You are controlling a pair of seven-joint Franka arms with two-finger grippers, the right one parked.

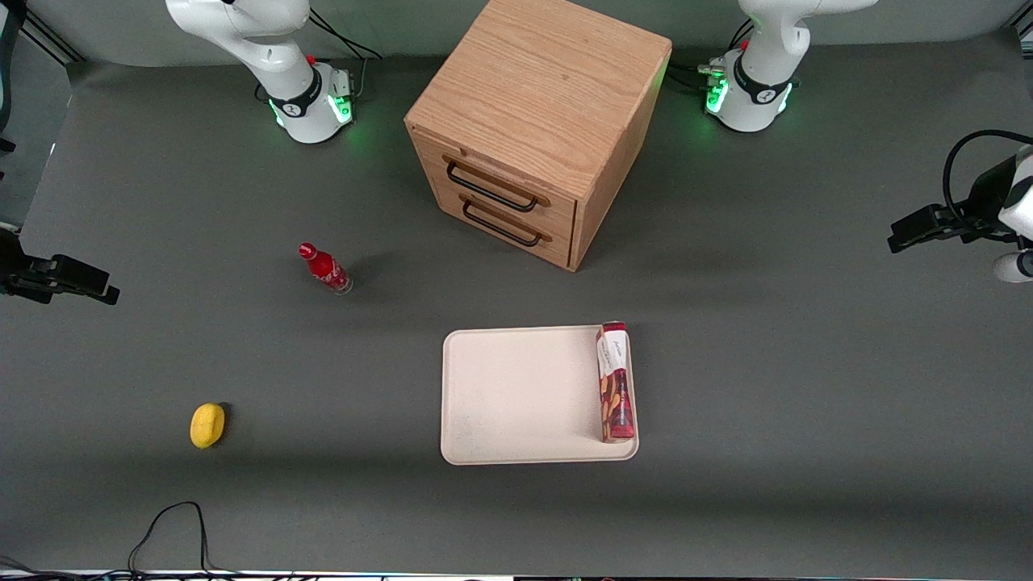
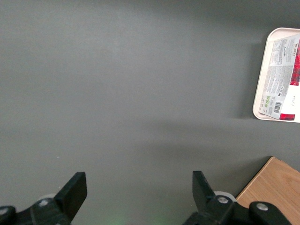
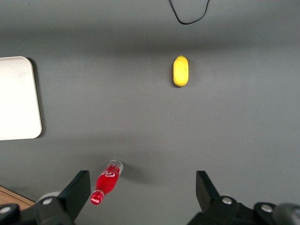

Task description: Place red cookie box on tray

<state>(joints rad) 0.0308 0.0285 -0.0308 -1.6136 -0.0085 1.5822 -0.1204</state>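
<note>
- Dark-red box (image 1: 615,384) lies flat in the tray (image 1: 516,395), just right of centre in the front view, along the tray's edge toward the working arm's end of the table; its white panel end points away from the camera.
- Cream tray sits on the grey table (image 1: 807,387), nearer the camera than the wooden drawer cabinet (image 1: 537,121).
- Left gripper (image 1: 904,236) hangs at the right edge of the front view, well apart from tray and box, holding nothing.
- In the left wrist view the gripper (image 2: 139,192) has its two black fingers (image 2: 75,190) spread wide over bare table, with a corner of the tray (image 2: 260,89), the box's white printed panel (image 2: 279,77) and a wooden corner of the cabinet (image 2: 272,187) in sight.
- Small red bottle (image 1: 324,269) stands left of centre in the front view, toward the parked arm's end.
- Yellow lemon-like object (image 1: 207,425) lies lower left, nearer the camera than the bottle.
</note>
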